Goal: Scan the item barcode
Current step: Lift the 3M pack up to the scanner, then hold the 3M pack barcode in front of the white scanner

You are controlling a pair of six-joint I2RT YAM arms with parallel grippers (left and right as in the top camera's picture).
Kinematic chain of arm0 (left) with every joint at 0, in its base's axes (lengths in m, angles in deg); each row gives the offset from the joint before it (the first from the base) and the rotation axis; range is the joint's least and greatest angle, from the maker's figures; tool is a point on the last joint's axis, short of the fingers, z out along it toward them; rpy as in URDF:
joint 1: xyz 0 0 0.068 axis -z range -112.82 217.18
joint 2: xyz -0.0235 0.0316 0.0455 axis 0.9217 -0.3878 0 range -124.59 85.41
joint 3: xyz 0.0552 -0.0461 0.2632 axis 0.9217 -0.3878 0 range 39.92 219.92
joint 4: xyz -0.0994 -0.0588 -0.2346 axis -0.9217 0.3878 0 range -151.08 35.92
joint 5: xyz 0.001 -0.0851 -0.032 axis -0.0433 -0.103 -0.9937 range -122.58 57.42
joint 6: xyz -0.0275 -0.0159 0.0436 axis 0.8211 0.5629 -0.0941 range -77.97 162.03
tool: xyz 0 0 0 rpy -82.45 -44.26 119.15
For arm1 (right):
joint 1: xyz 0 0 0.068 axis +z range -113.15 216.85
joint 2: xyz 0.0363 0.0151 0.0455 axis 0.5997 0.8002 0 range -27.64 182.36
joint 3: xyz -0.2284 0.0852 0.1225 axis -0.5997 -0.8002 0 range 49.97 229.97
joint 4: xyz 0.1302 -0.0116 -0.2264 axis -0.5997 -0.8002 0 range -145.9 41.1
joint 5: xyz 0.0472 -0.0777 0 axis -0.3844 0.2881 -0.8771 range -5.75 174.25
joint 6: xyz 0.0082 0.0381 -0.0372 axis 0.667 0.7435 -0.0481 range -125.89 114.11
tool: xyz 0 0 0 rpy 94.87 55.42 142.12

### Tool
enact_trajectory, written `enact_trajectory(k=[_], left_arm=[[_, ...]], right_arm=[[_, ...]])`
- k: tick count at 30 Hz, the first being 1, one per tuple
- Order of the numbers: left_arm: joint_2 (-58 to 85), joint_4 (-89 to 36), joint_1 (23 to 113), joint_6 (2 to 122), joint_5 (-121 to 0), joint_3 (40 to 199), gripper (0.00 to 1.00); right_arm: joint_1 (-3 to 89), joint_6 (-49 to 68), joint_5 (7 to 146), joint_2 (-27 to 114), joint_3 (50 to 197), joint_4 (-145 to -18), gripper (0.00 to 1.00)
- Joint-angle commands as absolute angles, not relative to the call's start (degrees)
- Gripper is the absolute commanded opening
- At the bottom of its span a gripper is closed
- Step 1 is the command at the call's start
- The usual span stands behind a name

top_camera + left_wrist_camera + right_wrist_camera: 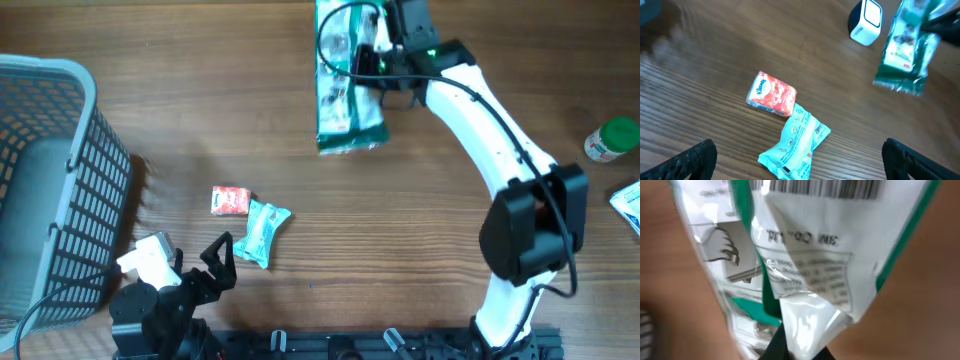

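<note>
Found green-and-clear packet (345,100) clamped in closed right gripper (388,55), upper centre of overhead frame. Noted barcode (815,187) at top edge of right wrist view. Noted left gripper (215,262) fully open, empty, lower left. Judged pickup done; presentation to small white-faced device (865,22), possibly the scanner, outstanding.

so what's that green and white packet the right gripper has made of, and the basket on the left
The packet looks like thin glossy plastic film, partly clear: it crinkles and catches glare. The basket is probably moulded plastic, matt grey-blue, going by its even lattice wall.
</note>
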State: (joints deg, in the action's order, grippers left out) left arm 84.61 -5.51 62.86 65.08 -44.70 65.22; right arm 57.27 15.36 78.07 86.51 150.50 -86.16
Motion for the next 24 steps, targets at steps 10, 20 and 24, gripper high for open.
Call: enact_trajectory(k=[10,20,24], left_arm=[[85.03,-5.68,62.56,65.38,-45.62,65.2,1.0],[85.03,-5.68,62.56,65.38,-45.62,65.2,1.0],[85.03,-5.68,62.56,65.36,-45.62,65.2,1.0]], right_arm=[[62.87,-63.58,165.44,102.79,153.08,-23.47,0.05],[69.14,-75.15,171.29,115.47,152.97,-16.85,0.05],[69.51,-79.47,171.29,118.53,152.97,-17.03,0.05]])
